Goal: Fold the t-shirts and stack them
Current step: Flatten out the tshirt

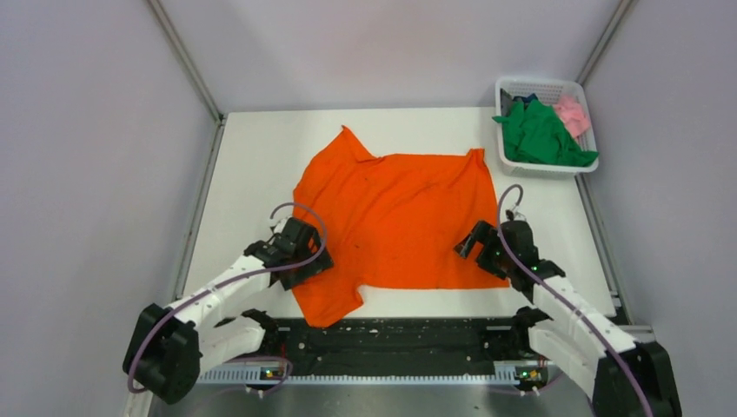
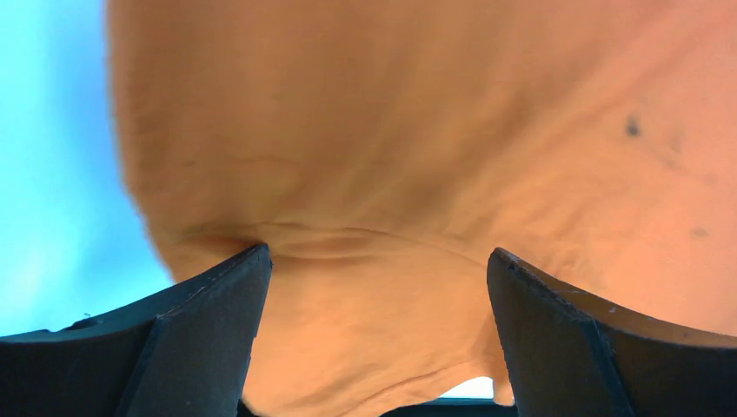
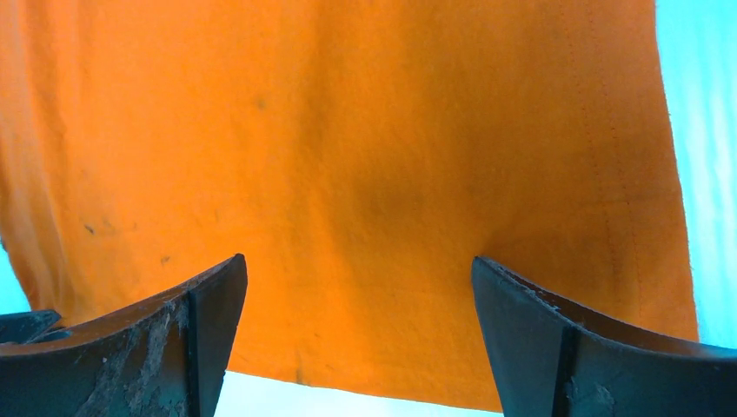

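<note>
A: The shirt [image 1: 395, 217]?
B: Soft orange cloth, faintly creased, flat on the tabletop [image 1: 252, 165]; long axis crosswise, sleeves left, hem right.
A: Grippers?
B: Left gripper [image 2: 378, 256] and right gripper [image 3: 358, 261] gape over it.

Shirt [image 1: 395, 217] mid table [image 1: 261, 156]; basket [image 1: 547, 87] w/ other shirts [image 1: 539, 137] far-right corner.

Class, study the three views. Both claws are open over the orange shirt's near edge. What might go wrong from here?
1. The left claw is poised over a wrinkled ridge of the orange t-shirt. Closing there may pinch bunched cloth and give a crooked fold.
2. The right claw is close to the hem, so a shallow bite might slip off when lifted.
</note>
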